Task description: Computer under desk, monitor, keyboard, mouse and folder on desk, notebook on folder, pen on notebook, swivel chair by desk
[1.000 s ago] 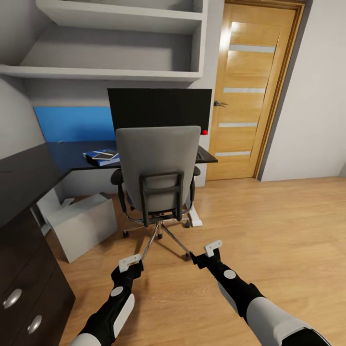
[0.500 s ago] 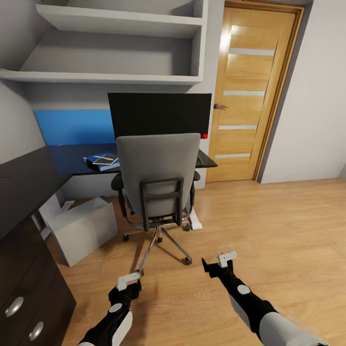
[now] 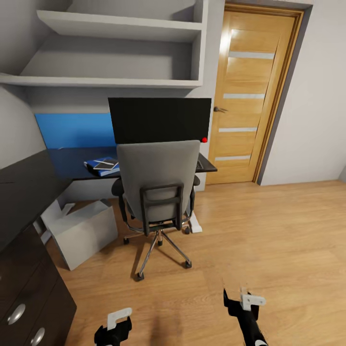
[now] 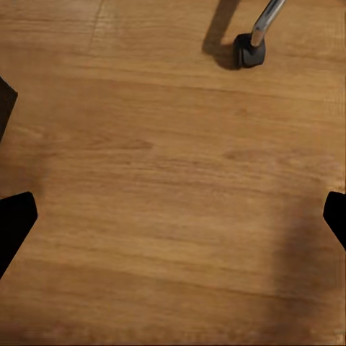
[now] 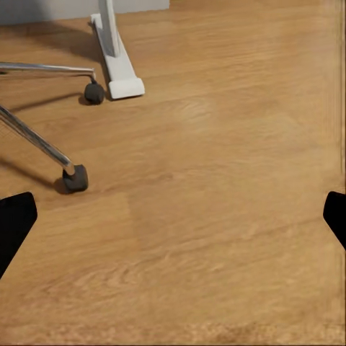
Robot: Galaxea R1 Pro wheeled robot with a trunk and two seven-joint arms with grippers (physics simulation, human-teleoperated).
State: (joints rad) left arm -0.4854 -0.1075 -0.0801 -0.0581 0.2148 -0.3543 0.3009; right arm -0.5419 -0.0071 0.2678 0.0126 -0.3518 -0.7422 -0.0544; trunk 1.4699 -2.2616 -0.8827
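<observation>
The grey swivel chair (image 3: 158,180) stands with its back to me, pushed up to the black desk (image 3: 29,175). On the desk behind it is the monitor (image 3: 158,120). Left of the chair, the blue folder (image 3: 96,169) lies on the desk with the dark notebook (image 3: 106,165) on top. A sliver of the keyboard (image 3: 199,165) shows past the chair's right side. The mouse is hidden and the pen is too small to make out. The grey computer (image 3: 84,230) sits tilted on the floor at the desk's edge. My left gripper (image 3: 115,324) (image 4: 173,220) and right gripper (image 3: 239,303) (image 5: 173,220) hang open over bare floor.
A wooden door (image 3: 250,91) is shut to the right of the desk. White wall shelves (image 3: 120,48) hang above it. Dark drawers (image 3: 24,298) stand close at my left. The chair's casters (image 5: 74,178) (image 4: 249,50) and the desk's white foot (image 5: 115,65) lie ahead of the grippers.
Both arms have drawn back and down toward the bottom of the head view, away from the chair's base. The view has tilted up a little.
</observation>
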